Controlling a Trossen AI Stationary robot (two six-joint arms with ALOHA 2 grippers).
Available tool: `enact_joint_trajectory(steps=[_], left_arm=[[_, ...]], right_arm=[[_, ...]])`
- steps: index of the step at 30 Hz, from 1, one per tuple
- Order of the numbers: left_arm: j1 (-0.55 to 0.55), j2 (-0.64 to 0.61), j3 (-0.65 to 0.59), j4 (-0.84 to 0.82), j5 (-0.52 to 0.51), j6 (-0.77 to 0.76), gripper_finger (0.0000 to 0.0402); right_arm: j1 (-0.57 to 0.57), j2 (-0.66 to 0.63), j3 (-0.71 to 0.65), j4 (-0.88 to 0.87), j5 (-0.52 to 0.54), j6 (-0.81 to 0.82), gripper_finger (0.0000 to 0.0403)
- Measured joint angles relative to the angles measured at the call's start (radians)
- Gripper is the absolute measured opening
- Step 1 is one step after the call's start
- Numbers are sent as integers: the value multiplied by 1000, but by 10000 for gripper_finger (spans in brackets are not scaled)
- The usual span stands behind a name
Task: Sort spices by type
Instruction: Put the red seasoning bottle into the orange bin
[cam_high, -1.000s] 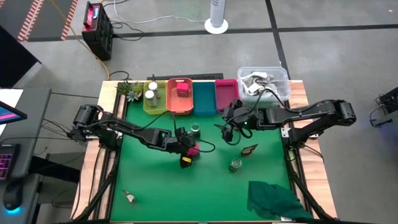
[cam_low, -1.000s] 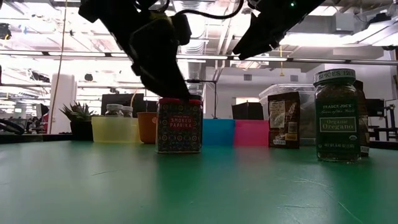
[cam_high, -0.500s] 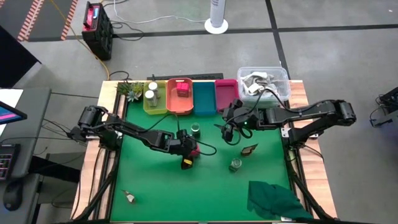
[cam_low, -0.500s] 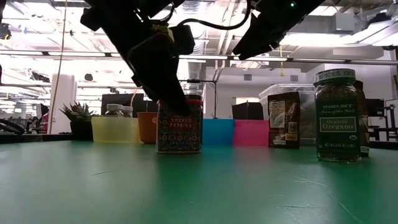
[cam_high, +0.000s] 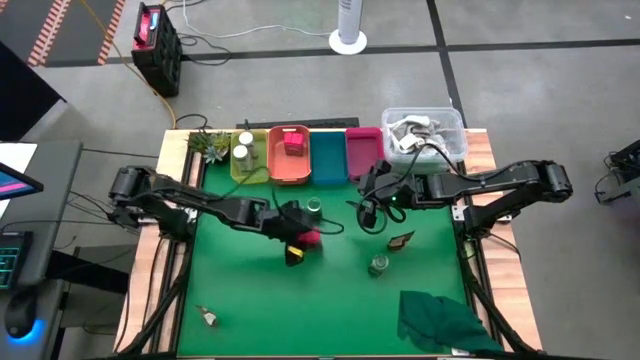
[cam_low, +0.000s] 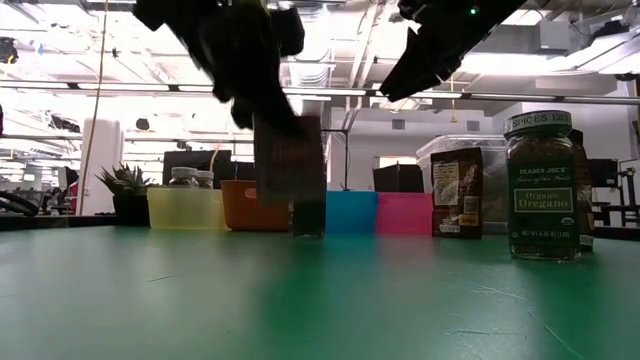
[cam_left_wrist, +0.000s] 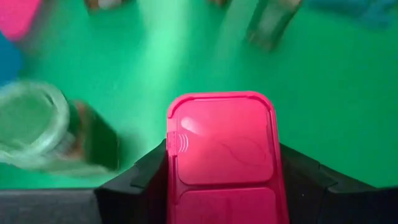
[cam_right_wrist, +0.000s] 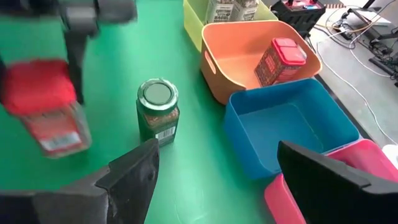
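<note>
while the left claw (cam_high: 300, 240) is clamping the pink-lidded paprika tin (cam_left_wrist: 221, 152) and carrying it clear of the desk (cam_high: 250, 300), it is worth keeping the tin level and heading toward 12 o'clock for the orange tray (cam_high: 288, 155). the tin is sitting between the fingers. the right claw (cam_high: 366, 213) is waiting at 3 o'clock, fingers apart.

Cloth (cam_high: 428, 320): green. Trays: yellow (cam_high: 246, 162), orange (cam_high: 288, 165), blue (cam_high: 327, 160), pink (cam_high: 362, 150). Held tin (cam_left_wrist: 221, 158): pink-red lid. Jar (cam_right_wrist: 157, 111): green lid, dark contents. Arms: black. Bin (cam_high: 425, 130): clear. Crumpled cloth (cam_high: 440, 320): dark green.
</note>
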Motion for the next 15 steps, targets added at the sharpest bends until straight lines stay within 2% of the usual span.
enact_joint_trajectory(steps=[4,8,15], left_arm=[[29,-111,0,42,18,33,207],[95,-195,0,68,-9,109,210],[297,-225,0,99,-24,268,213]], right_arm=[[-9,0,0,-2,0,-1,352],[-19,-13,0,-11,8,-2,352],[11,-88,0,-45,76,12,342]])
